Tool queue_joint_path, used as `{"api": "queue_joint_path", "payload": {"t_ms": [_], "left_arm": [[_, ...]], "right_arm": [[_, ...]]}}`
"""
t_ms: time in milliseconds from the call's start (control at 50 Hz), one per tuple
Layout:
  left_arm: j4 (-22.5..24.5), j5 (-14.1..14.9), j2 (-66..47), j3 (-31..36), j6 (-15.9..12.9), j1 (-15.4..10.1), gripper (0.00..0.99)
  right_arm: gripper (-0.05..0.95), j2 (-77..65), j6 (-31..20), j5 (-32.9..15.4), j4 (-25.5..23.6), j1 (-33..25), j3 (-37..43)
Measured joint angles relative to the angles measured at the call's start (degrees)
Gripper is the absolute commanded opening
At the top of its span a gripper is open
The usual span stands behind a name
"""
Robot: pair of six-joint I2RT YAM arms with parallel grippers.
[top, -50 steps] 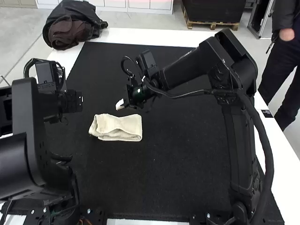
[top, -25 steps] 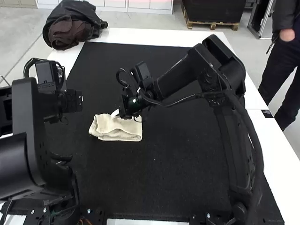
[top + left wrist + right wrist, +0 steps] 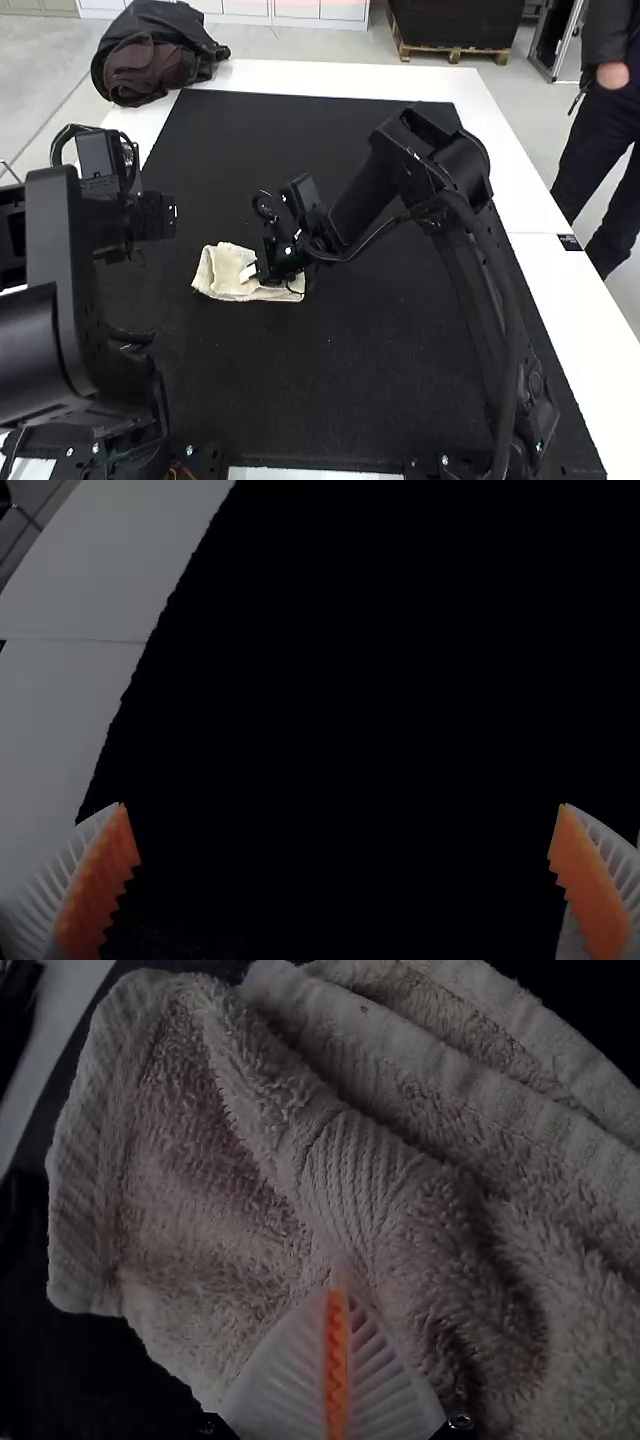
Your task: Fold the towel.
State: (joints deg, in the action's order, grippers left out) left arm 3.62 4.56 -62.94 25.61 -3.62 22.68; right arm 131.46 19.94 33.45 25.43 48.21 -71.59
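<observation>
High view: we see the folded, rumpled cream towel (image 3: 218, 272) on the black mat (image 3: 350, 400), touched by the right gripper (image 3: 248, 274), its fingers pressed together; whether they pinch cloth, we cannot tell. The left gripper (image 3: 168, 213) has its fingers spread.

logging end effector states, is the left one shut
No, the left end effector has its orange pads wide apart.

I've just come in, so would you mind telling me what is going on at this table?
The right gripper is at the cream towel, its closed fingers touching the cloth; whether they pinch any of it, I can't tell. The towel lies folded and somewhat rumpled on the black mat. The left gripper hangs open, away from the towel, holding nothing.
</observation>
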Motion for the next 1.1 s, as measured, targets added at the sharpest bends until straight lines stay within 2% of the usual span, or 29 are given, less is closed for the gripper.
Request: {"api": "queue_joint_path", "payload": {"t_ms": [300,580,720,920,1100], "left_arm": [[-1.6,0.0,0.0,3.1,0.0,0.0,0.966],[-3.6,0.6,0.0,9.8,1.5,-0.7,0.966],[-5.8,0.9,0.0,13.3,3.2,-4.3,0.966],[-8.6,1.0,0.0,18.3,6.3,-10.8,0.966],[-10.0,1.0,2.1,21.1,8.9,-14.5,0.966]], "right_arm": [[-0.02,-5.4,4.3,0.0,-0.6,0.0,0.8],[-0.02,-21.0,7.3,0.0,-5.4,-0.9,-0.4],[-0.02,-27.4,7.6,0.0,-9.6,-4.7,-1.9],[-0.02,-37.6,7.5,-0.7,-15.0,-13.9,-2.1],[-0.02,-47.9,7.3,-1.1,-18.9,-21.4,-2.1]]}}
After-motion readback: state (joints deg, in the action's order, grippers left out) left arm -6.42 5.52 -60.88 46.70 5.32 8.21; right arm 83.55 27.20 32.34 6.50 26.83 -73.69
